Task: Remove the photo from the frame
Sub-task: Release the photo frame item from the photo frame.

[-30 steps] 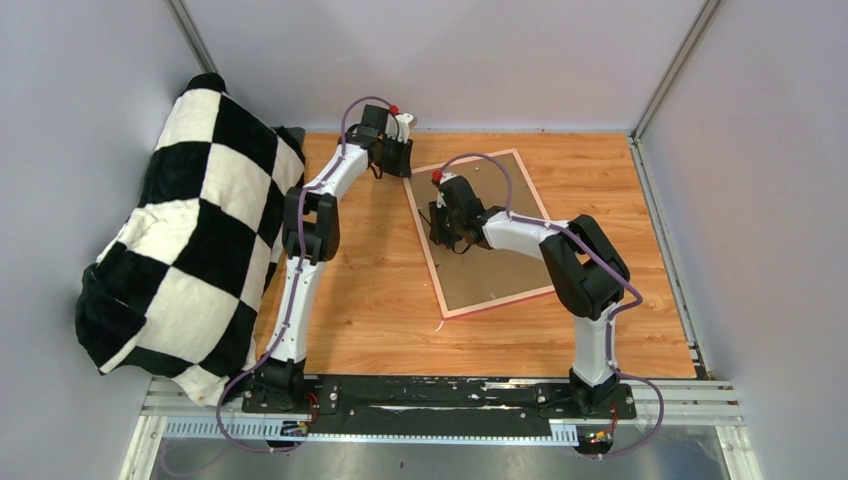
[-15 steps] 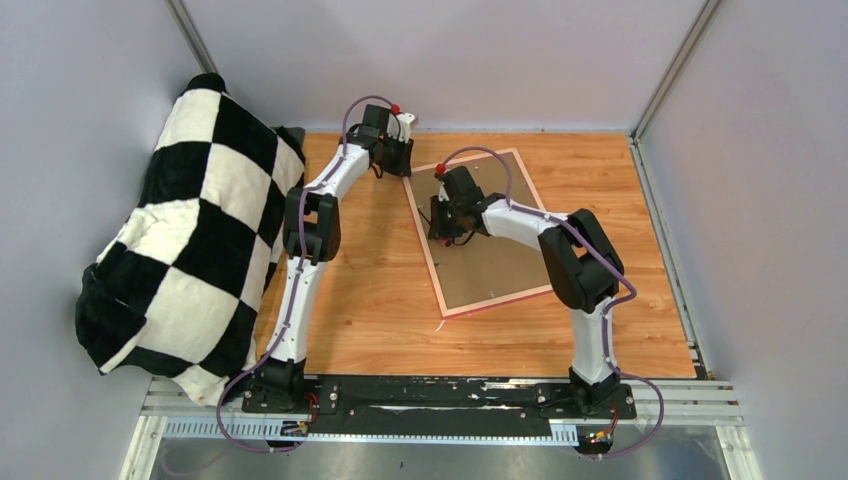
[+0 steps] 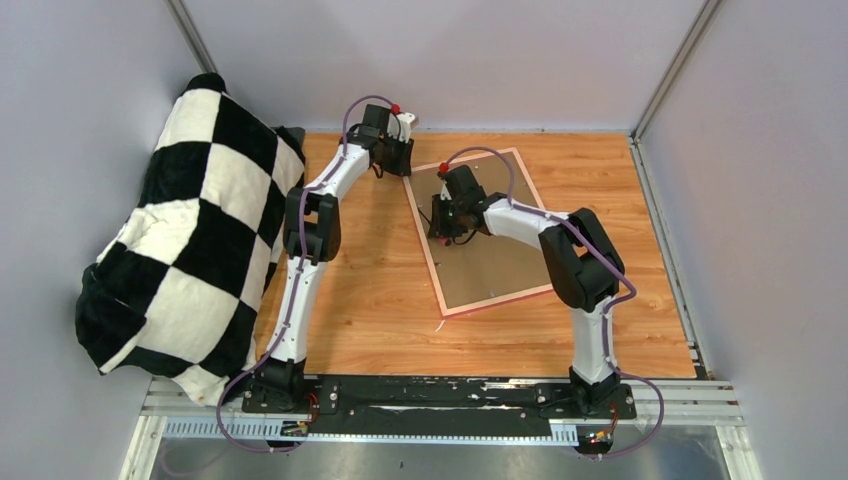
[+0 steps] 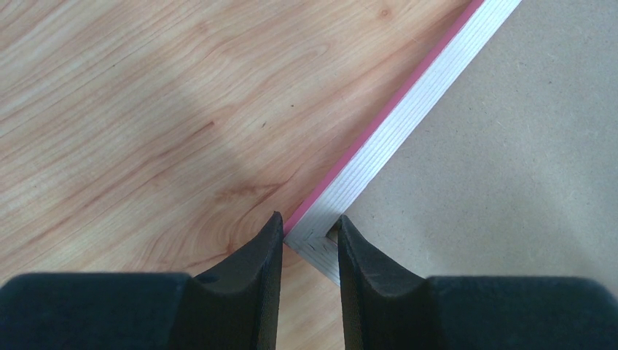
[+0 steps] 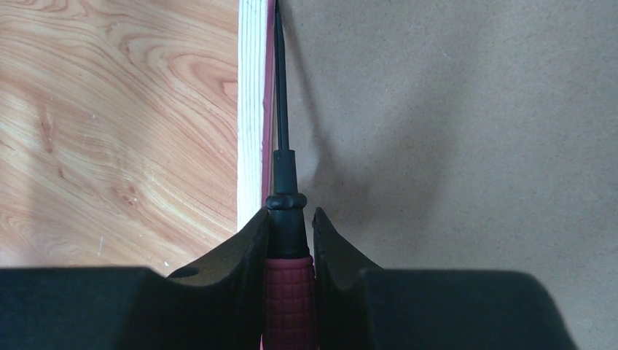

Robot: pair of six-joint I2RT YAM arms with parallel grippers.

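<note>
The frame (image 3: 500,302) lies face down on the wooden table, its pink border round the brown backing board (image 3: 490,262). The photo is hidden under that board. My left gripper (image 3: 405,172) is at the frame's far left corner. In the left wrist view its jaws (image 4: 307,222) pinch that corner of the frame (image 4: 408,117). My right gripper (image 3: 447,237) is over the frame's left edge, shut on a tool with a red handle (image 5: 289,292). The tool's thin black shaft lies in the seam between the frame (image 5: 250,109) and the backing board (image 5: 452,131).
A large black-and-white checkered blanket (image 3: 190,230) is heaped along the table's left side. Grey walls close the table at the back and on both sides. A small white scrap (image 3: 438,326) lies near the frame's near left corner.
My right gripper with the tool has turned a little in place at the frame's left edge. The left arm has not moved.
</note>
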